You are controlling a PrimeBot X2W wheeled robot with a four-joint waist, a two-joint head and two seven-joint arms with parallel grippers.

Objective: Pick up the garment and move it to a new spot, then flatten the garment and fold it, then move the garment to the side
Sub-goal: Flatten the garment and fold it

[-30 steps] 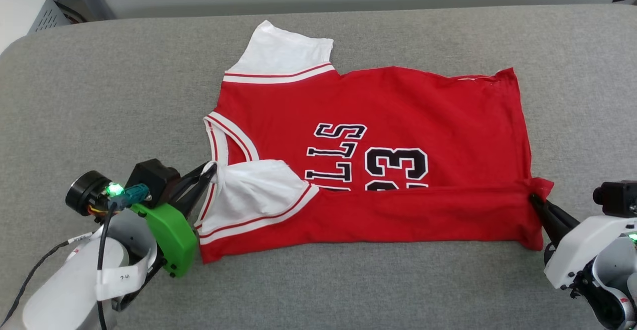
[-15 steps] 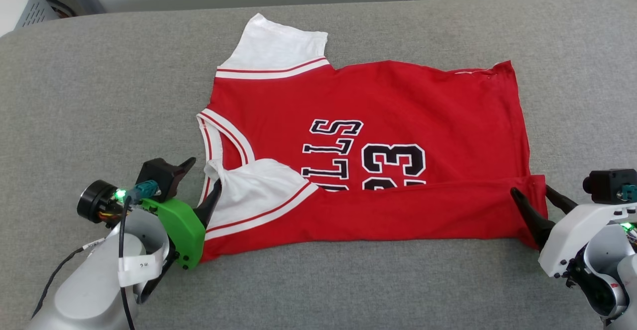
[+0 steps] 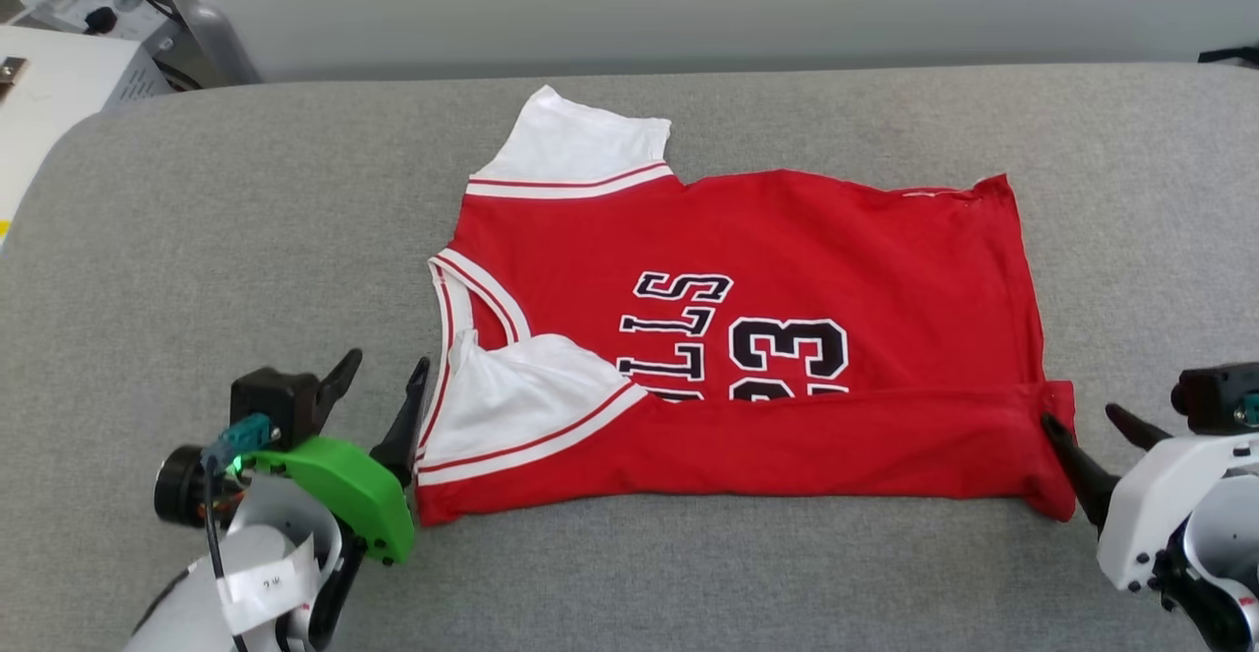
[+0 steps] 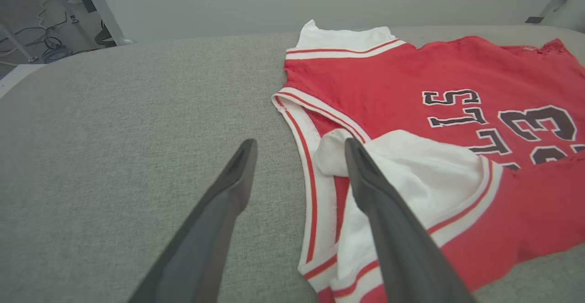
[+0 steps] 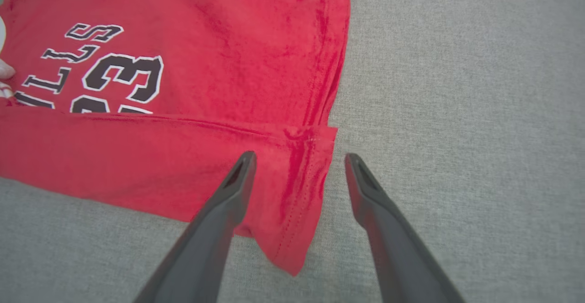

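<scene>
The garment (image 3: 748, 337) is seen spread across the middle of the head view on a grey padded surface (image 3: 246, 239), collar to the left and hem to the right; its lower edge is laid over as a folded band (image 3: 836, 445) that covers part of the lettering, with the near sleeve (image 3: 521, 396) tucked on top and the far sleeve (image 3: 580, 141) left spread at the top. The left gripper (image 3: 388, 365) is shown at the lower left with its fingers apart and nothing held, one finger just beside the collar trim; the right gripper (image 3: 1080, 418) is shown at the lower right, likewise spread and empty, its fingers set either side of the hem corner (image 5: 301, 193). One lengthwise fold is judged done; the upper half is not yet folded. The risk is judged to lie in how close the cloth is to the open fingers; should either gripper be drawn away low, the band could be snagged and pulled open; at the next grasp only the top layer might be pinched, and the fold skewed.
</scene>
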